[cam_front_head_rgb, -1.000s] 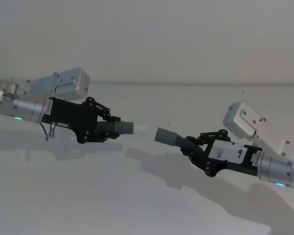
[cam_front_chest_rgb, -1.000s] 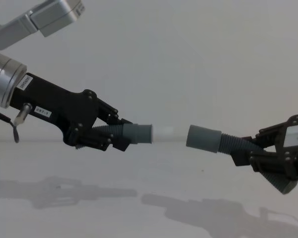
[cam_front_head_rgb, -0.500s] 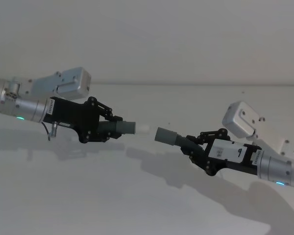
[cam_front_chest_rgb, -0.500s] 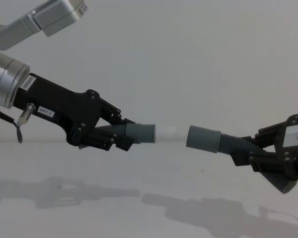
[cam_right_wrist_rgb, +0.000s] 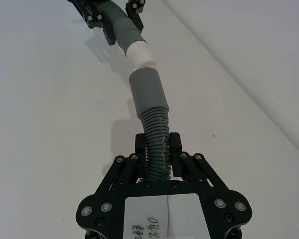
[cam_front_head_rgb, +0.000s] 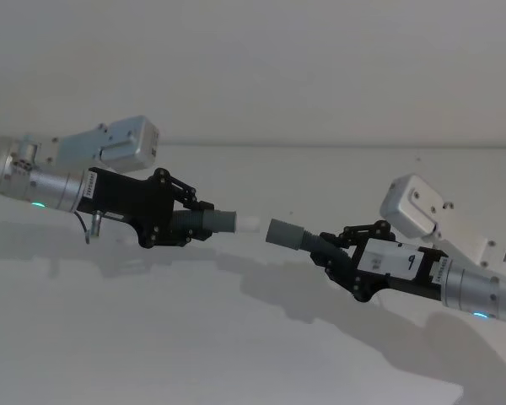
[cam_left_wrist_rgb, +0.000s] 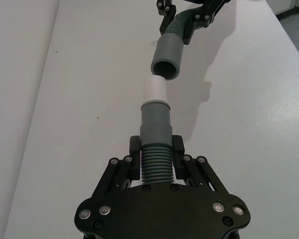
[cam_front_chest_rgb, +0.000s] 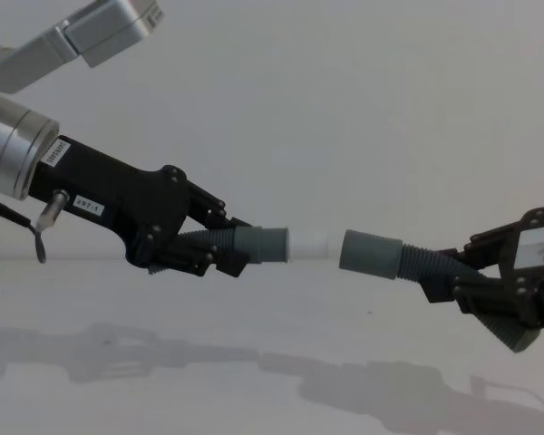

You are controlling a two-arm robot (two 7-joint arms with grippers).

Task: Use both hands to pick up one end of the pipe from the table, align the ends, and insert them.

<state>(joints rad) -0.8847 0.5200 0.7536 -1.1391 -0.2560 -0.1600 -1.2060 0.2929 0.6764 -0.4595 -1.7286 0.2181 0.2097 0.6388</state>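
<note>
Both pipe pieces hang in the air above the white table (cam_front_head_rgb: 194,337). My left gripper (cam_front_head_rgb: 188,224) is shut on the ribbed part of the slimmer piece (cam_front_chest_rgb: 261,245), whose whitish tip (cam_front_chest_rgb: 310,244) points to the right. My right gripper (cam_front_head_rgb: 333,253) is shut on the ribbed part of the other piece (cam_right_wrist_rgb: 157,132), whose wide grey socket (cam_front_chest_rgb: 370,253) faces the tip. A small gap separates tip and socket in the chest view. In the left wrist view the tip (cam_left_wrist_rgb: 154,89) sits just before the socket mouth (cam_left_wrist_rgb: 166,68), roughly in line with it.
A pale grey wall (cam_front_head_rgb: 320,67) rises behind the table's far edge. Shadows of both arms lie on the table surface (cam_front_chest_rgb: 254,381) below the pipes. Each arm's silver link (cam_front_head_rgb: 422,207) sits behind its gripper.
My left gripper has carried the slim piece to the right, narrowing the gap between the whitish tip and the socket. The right gripper has barely moved.
</note>
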